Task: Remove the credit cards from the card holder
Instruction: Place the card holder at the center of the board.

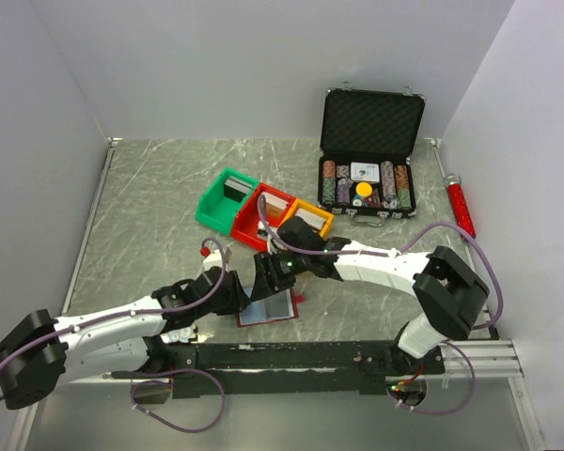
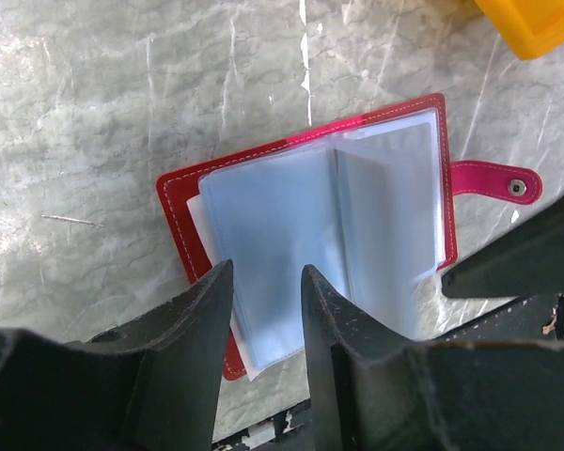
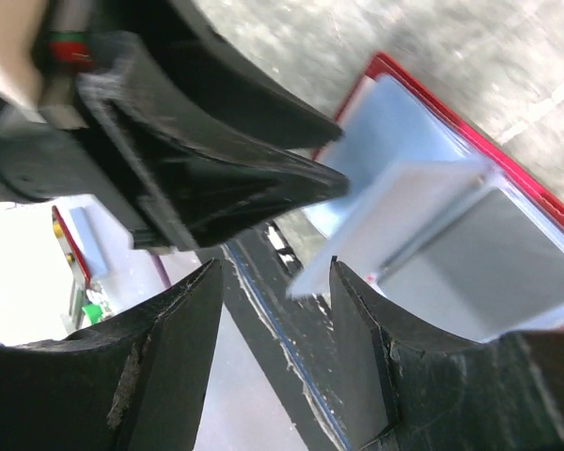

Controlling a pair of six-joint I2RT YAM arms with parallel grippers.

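The card holder (image 2: 183,202) lies open on the marble table, a dark-red wallet with its strap tab (image 2: 498,180) pointing right. Pale blue-grey plastic sleeves (image 2: 273,221) fill both halves, and one leaf (image 3: 395,211) stands up at the fold. My left gripper (image 2: 268,272) hovers open over the holder's left edge, with a flat plastic sleeve showing between its fingers. My right gripper (image 3: 274,268) is open too, and the raised leaf's corner sits just off its right finger. From above, both grippers (image 1: 242,299) (image 1: 274,275) meet over the holder (image 1: 284,318).
Green (image 1: 224,199), red (image 1: 260,214) and yellow (image 1: 310,221) bins stand behind the holder. An open black chip case (image 1: 369,150) is at the back right. A red-handled tool (image 1: 461,207) lies along the right wall. A black rail (image 1: 291,355) runs along the near edge.
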